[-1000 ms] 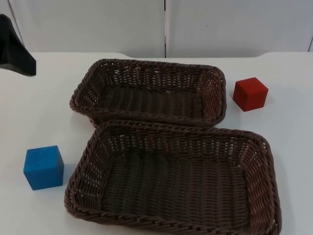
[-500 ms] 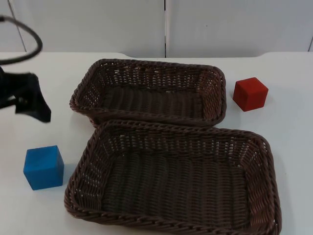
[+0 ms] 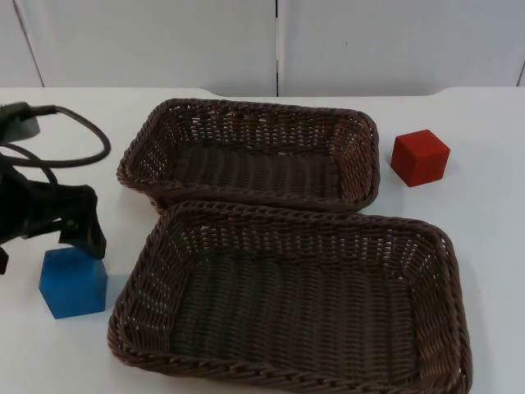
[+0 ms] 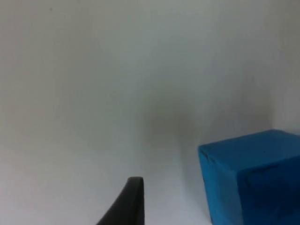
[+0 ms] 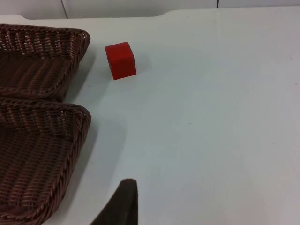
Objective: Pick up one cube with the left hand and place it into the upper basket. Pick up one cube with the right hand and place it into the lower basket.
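A blue cube [image 3: 73,282] sits on the white table left of the lower basket [image 3: 447,271]. My left gripper [image 3: 45,246] hangs open just behind and above it, one finger [image 3: 89,234] at the cube's far right corner. In the left wrist view the blue cube [image 4: 253,176] lies beside the black fingertip [image 4: 130,201], outside the jaws. A red cube [image 3: 419,158] rests right of the upper basket [image 3: 246,109]. The right wrist view looks from some way off at the red cube [image 5: 120,60] and both basket corners; the right gripper [image 5: 123,204] waits there above bare table.
Both brown wicker baskets hold nothing; the upper one touches the lower one's far rim. The grey partition wall [image 3: 271,41] closes the table's far side. Bare white table [image 5: 211,117] stretches right of the baskets.
The left arm has come down from the upper left corner toward the blue cube and now hangs right behind it. Cubes and baskets have not moved.
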